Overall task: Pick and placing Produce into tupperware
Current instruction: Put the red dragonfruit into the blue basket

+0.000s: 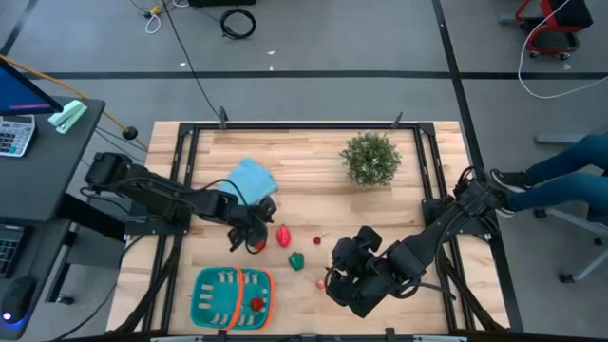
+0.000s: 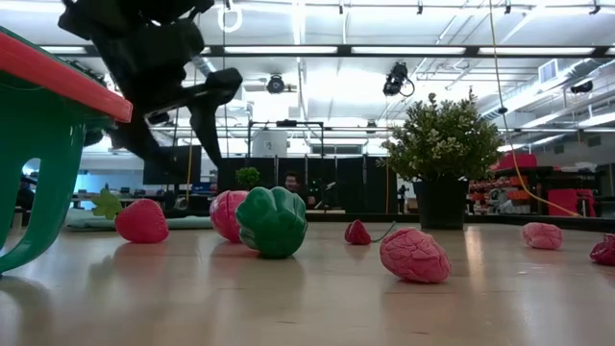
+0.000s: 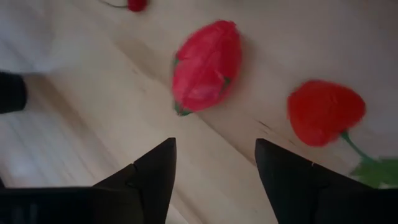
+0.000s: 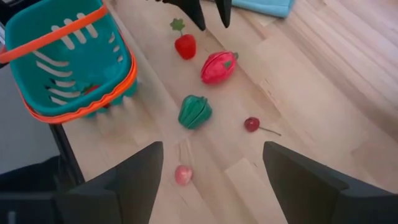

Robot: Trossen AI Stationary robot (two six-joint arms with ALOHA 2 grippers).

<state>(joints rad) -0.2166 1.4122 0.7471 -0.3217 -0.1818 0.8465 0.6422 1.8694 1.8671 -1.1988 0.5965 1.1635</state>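
the right wrist view shows the released left claw (image 4: 208, 15) above the strawberry (image 4: 185, 45).

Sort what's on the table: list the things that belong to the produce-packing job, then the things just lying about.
Job:
teal slotted plastic container with orange rim
red toy strawberry
pink-red oval toy fruit
green toy pepper
small red cherry
small pink toy piece

Lying about:
bushy green potted plant
light blue folded cloth
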